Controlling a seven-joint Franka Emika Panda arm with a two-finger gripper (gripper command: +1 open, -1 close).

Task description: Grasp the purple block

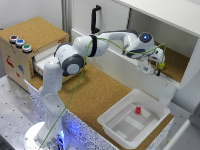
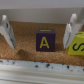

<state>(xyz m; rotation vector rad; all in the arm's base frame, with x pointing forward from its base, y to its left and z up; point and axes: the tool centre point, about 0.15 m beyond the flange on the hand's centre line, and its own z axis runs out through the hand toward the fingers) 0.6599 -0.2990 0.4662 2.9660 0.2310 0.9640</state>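
Claw (image 2: 39,31) spread wide, holding nothing; fingers (image 2: 7,31) straddle purple block (image 2: 45,40) with gaps both sides. Block sits on cork surface (image 2: 25,52), letter A facing camera. Yellow block (image 2: 77,44) just beside one finger. White bin (image 1: 131,120) well apart, red item (image 1: 138,109) inside.

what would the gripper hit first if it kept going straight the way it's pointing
Most likely the purple block, which sits centred between the open gripper fingers; the yellow block lies off to one side. Depth is unclear.

A cork-topped counter (image 1: 95,95) backed by white cabinet (image 1: 165,20), beside a perforated metal floor (image 1: 12,110).
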